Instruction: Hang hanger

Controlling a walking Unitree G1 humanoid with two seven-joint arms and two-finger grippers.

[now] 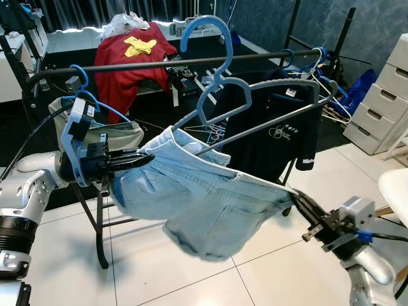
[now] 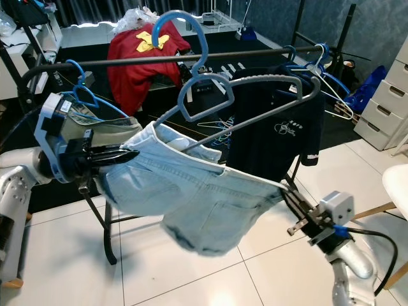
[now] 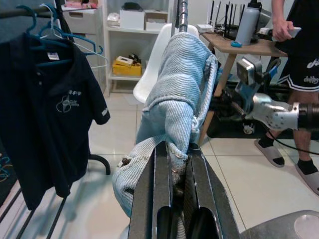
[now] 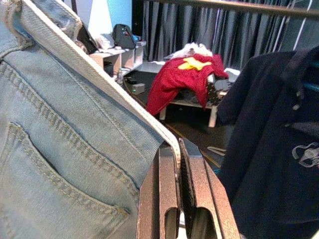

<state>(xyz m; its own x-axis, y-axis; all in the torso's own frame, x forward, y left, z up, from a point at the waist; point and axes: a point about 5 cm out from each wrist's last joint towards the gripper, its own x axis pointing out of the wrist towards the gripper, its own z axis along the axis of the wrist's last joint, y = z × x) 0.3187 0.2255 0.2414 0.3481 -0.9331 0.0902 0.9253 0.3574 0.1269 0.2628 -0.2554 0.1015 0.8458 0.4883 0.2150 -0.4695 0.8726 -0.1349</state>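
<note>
Both pincers pinch the denim shorts point(image 1: 204, 204), left pincer point(image 1: 143, 159) and right pincer point(image 1: 294, 203) at the waistband ends; the grey hanger point(image 1: 268, 105) sits loose inside, hook above the rail point(image 1: 172, 64). Any tug could tip it out.

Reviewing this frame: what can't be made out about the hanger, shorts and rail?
- Whether the grey plastic hanger passes through the light blue denim shorts: eye views, denim covers the left end of its lower bar.
- Left gripper fingertips: buried in denim.
- Right gripper contact: eye views, small; wrist view shows the waistband pinched.
</note>
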